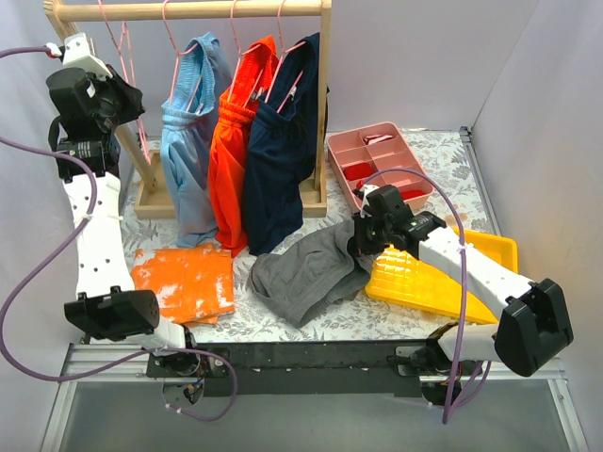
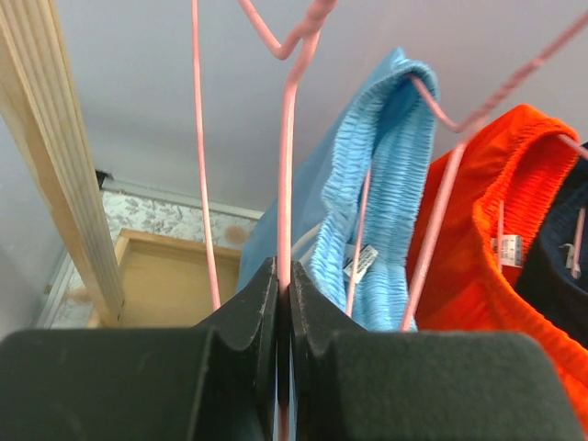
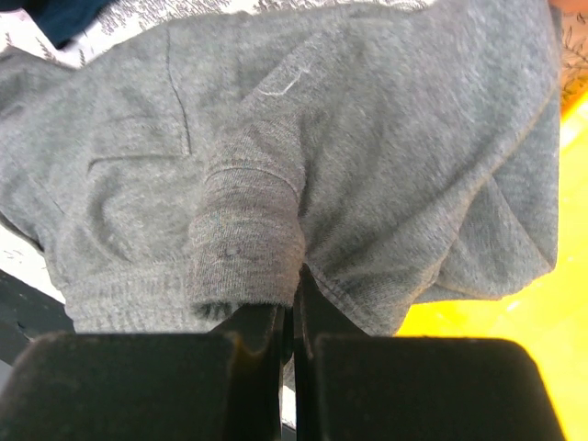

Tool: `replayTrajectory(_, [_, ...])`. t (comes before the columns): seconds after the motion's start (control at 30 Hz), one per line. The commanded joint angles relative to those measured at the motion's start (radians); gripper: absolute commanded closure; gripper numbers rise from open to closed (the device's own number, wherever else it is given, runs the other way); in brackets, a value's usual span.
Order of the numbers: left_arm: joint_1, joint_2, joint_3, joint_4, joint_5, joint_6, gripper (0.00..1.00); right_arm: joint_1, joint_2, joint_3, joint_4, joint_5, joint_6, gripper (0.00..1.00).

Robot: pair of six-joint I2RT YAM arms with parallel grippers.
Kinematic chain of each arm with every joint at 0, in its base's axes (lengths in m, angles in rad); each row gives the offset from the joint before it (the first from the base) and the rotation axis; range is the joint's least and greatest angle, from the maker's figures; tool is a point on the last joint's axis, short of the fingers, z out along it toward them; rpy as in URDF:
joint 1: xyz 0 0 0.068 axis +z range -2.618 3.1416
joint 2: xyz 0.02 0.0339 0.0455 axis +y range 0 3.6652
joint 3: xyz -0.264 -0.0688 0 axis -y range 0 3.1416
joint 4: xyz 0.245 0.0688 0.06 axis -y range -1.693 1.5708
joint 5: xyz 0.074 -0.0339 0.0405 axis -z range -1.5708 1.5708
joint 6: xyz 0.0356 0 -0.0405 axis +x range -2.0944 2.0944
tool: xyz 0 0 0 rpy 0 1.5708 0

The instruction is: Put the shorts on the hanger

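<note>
**Both grips taken, the shorts not yet on the hanger.**

Nearest on the desk [image 1: 283,325], the right pincer [image 3: 292,317] was closed on a rolled fold at the edge of the dark grey shorts [image 1: 301,273]. They lay crumpled between the blotched orange garment [image 1: 184,281] to the left and the yellow tray [image 1: 424,278] to the right, one edge lifted towards the pincer. Farther off on the left, the left pincer [image 2: 285,276] was raised high, its jaws nipped tight on the wire of the pink hanger [image 2: 288,165] beside the wooden rail [image 1: 188,10]. Light blue, orange and navy garments hung along that rail to the right. Judged so, only the gripping was done. Lifting the shorts, carrying them to the far left and threading them onto the hanger all remained.
</note>
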Motion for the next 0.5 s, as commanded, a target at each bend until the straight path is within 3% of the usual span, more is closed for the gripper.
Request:
replayTrajectory(0.0, [-0.003,-0.107,-0.056,0.075,0.023,-0.001,1.00,-0.002,-0.038,-0.012,0.013,0.010,-0.003,0.99])
replayTrajectory(0.23, [-0.003,-0.180,-0.128,0.031,-0.008,-0.019,1.00,-0.002,-0.064,-0.018,-0.006,0.034,-0.003,0.99])
replayTrajectory(0.47, [-0.003,-0.384,-0.299,-0.037,-0.038,-0.061,1.00,-0.002,-0.116,-0.067,-0.003,0.014,0.033,0.99])
